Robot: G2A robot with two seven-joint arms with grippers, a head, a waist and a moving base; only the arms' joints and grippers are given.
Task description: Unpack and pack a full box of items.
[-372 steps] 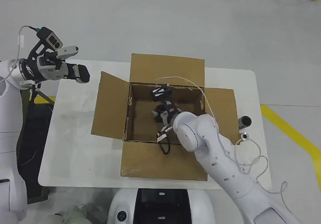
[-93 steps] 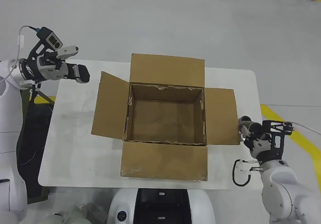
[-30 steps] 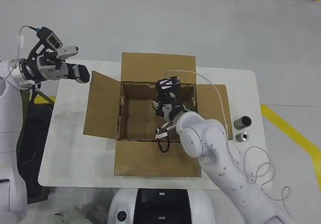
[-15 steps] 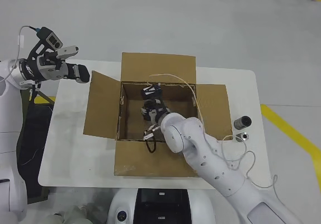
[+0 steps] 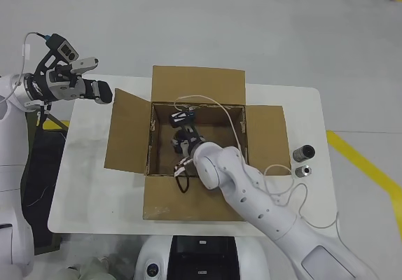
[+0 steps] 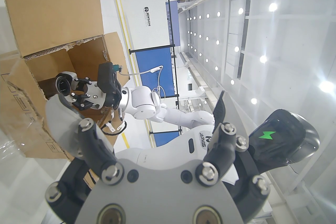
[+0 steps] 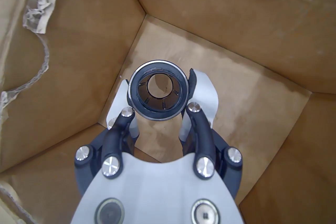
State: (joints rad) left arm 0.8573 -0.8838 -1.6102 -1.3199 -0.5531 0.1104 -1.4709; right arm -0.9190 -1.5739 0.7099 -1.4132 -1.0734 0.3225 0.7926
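Cardboard box, flaps spread, at middle of surface. Reached inside with right pincer, clamped on hollow metal cylinder toward box's far left corner. Held left pincer wide apart, empty, over surface's far left edge. Showed dark cylinder and small silver piece right of box.

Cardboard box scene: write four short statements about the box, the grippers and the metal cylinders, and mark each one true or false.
1. The right gripper is shut on a hollow dark-rimmed metal cylinder inside the brown cardboard box. True.
2. The left gripper grips a box flap. False: it is open and empty, apart from the box.
3. Two small metal cylinders sit on the white table outside the box. True.
4. The box's flaps are folded shut. False: all four are spread open.
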